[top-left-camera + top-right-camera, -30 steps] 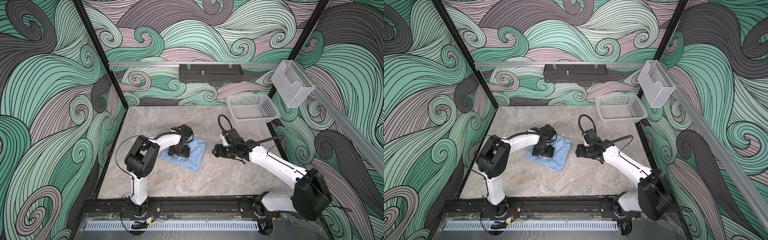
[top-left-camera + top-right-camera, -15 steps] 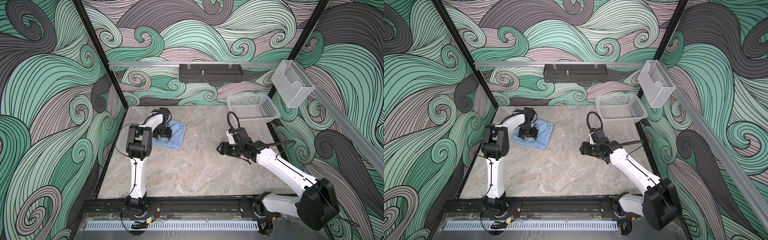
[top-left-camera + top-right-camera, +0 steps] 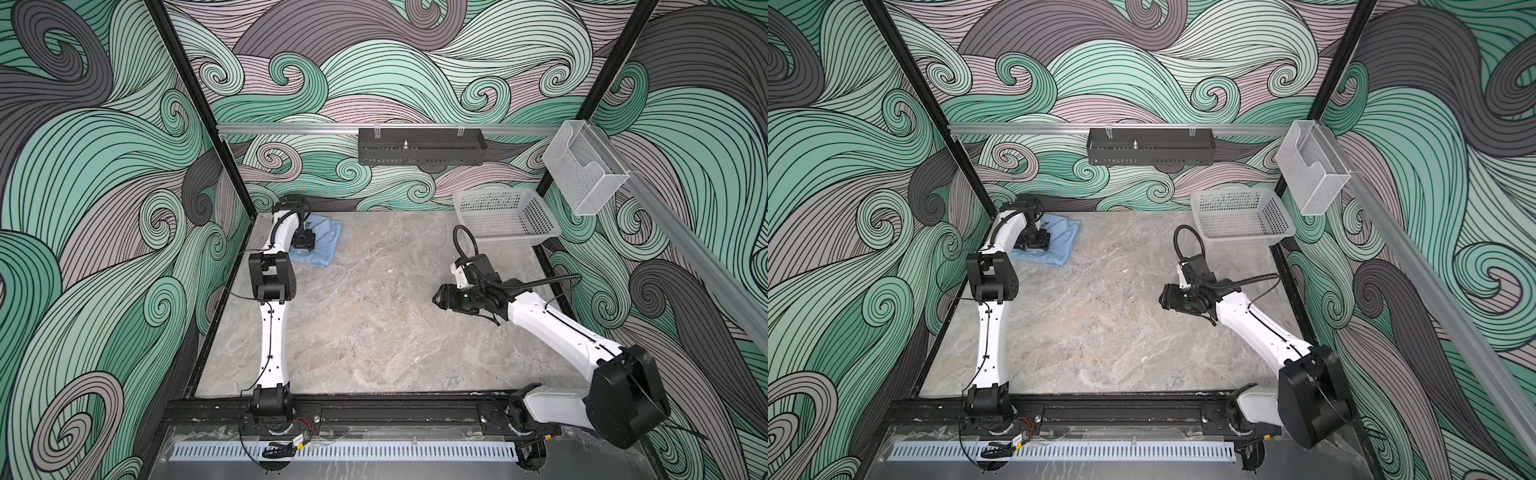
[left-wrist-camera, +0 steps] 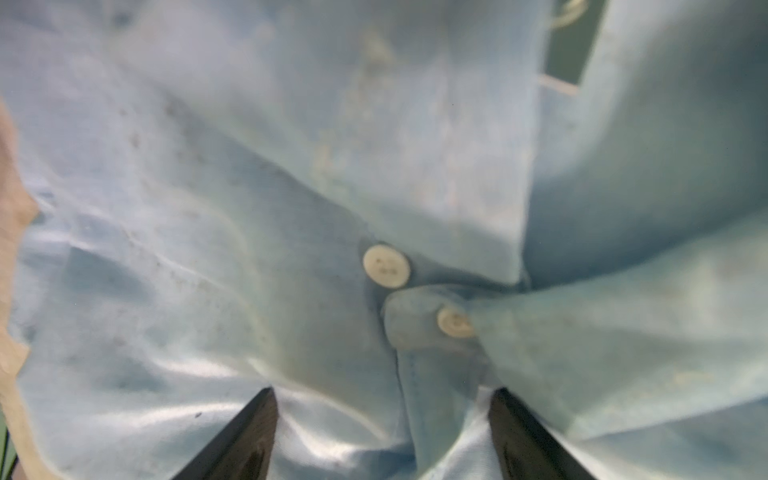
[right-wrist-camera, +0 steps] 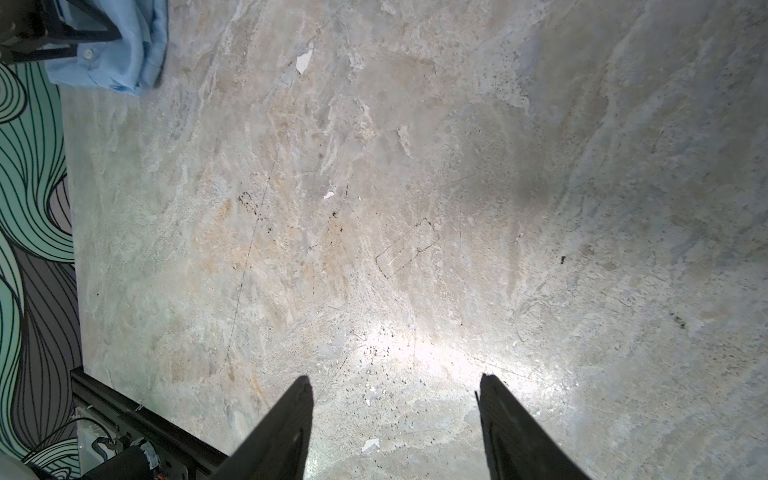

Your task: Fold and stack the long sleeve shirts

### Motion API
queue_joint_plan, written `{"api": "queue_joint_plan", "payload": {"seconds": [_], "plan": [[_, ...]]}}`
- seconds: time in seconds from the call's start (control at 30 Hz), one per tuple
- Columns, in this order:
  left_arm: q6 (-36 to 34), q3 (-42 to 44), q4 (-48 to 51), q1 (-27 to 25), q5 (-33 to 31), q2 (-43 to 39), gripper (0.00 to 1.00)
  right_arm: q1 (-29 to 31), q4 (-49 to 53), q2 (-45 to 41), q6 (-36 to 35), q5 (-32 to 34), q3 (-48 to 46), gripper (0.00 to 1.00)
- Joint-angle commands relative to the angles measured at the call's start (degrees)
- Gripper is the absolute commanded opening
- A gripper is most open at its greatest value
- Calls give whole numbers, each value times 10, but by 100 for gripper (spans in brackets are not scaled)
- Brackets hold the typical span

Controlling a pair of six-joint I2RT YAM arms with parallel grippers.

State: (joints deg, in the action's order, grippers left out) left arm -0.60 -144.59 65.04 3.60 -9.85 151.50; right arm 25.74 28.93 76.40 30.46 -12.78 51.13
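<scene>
While the left arm stretches to the far-left corner, the left gripper [image 3: 302, 243] points down onto the folded shirt [image 3: 327, 241] — fingers [image 4: 257, 419] spread, cloth between them. The right gripper [image 5: 392, 380] — spread, empty — hovers over the table [image 5: 415, 208].

I see the light blue shirt [image 3: 326, 245] folded into a small, slightly creased rectangle, lying flat in the far left corner of the table [image 3: 374, 332]; two white buttons [image 4: 386, 266] face up
</scene>
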Motion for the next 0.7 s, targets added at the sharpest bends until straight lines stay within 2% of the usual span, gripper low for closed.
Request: {"api": "queue_joint_plan", "payload": {"seconds": [0.0, 0.1, 0.23, 0.4, 0.47, 0.53, 0.67], "plan": [[-17, -33, -15, 13, -10, 53, 81, -4, -6, 10, -7, -5, 13, 65], [5, -67, -7, 19, 15, 63, 81, -7, -5, 20, -9, -4, 17, 65], [33, -55, -5, 20, 44, 34, 81, -8, -6, 17, -7, -2, 23, 64], [66, 36, -29, 19, 121, -99, 83, -13, -5, -32, -17, 16, 28, 64], [83, 145, -89, 16, 133, -200, 84, -16, -10, -62, -30, 43, 23, 65], [100, 321, -210, 14, 151, -337, 86, -18, -41, -98, -63, 91, 0, 67], [142, 633, -463, 14, 143, -573, 88, -20, -186, -190, -129, 219, -101, 75]]}}
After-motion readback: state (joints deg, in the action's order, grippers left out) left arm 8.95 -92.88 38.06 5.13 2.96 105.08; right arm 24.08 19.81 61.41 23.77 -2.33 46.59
